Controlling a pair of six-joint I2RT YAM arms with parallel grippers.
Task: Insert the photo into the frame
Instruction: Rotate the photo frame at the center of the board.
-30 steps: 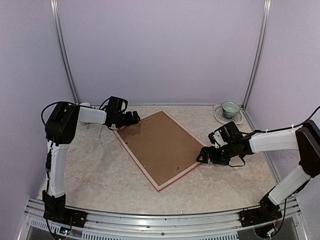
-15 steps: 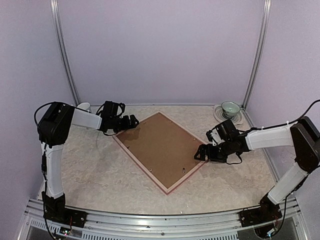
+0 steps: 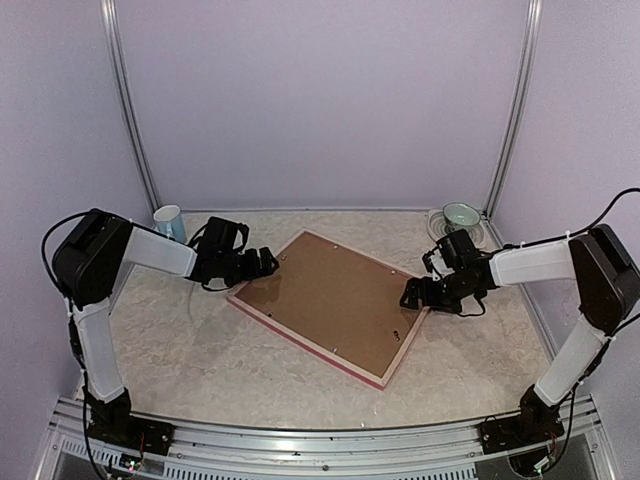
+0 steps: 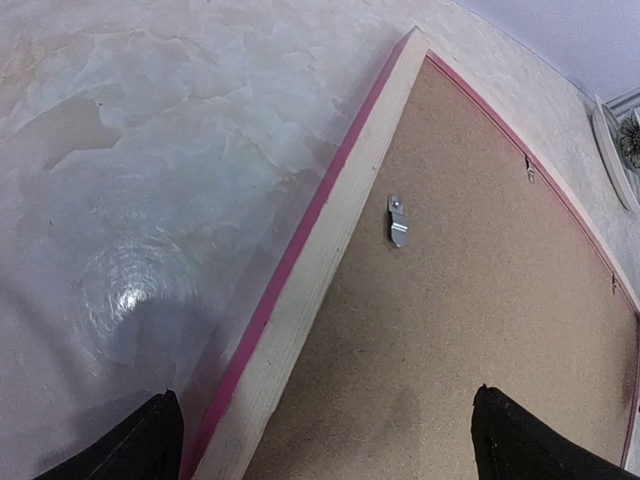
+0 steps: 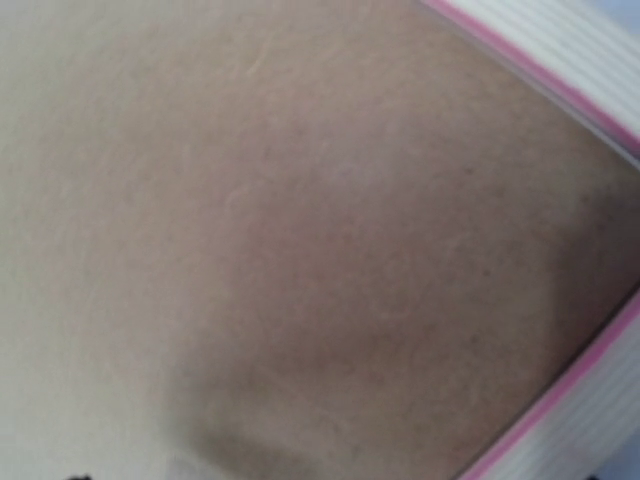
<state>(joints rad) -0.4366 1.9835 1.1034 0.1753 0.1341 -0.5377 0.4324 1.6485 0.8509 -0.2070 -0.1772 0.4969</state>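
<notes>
Left claw (image 3: 262, 263) and right claw (image 3: 411, 296) gape wide at the pale-wood frame (image 4: 320, 260) (grainy brown backing (image 3: 335, 300) up).

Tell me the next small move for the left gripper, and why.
Probably keep pushing the frame round with the open left gripper until it lies square. The frame lies back up with the board still clipped in, and the gripper is open over its rail, holding nothing.
</notes>
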